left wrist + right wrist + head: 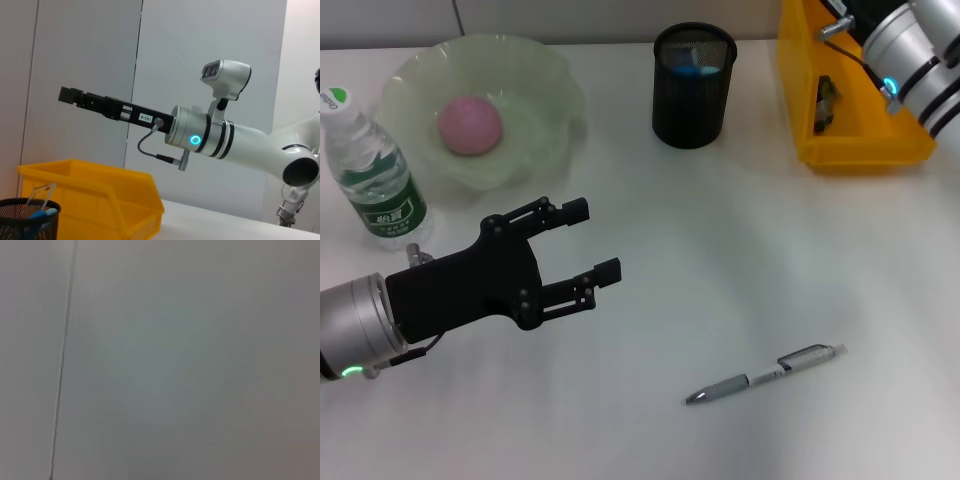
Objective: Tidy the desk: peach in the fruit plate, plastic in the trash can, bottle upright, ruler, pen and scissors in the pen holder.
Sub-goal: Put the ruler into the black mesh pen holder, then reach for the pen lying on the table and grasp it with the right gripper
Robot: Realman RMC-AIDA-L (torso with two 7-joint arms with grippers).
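**Pen next, into the holder**

Nearest the head camera: left hand (588, 252), fingers spread wide and empty, hovering over the bare surface (740, 240). Lying flat, well apart to its right: the pen (765, 374), tip toward the robot. Already done, judging by the layout: peach (470, 124) in the fruit plate (545, 80), bottle (375, 175) upright. Best approach: descend over the pen's mid-barrel, close across its width, lift level, then tip it upright above the pen holder (693, 85). Right hand (75, 96) raised over the yellow bin (865, 150); cannot tell its opening.
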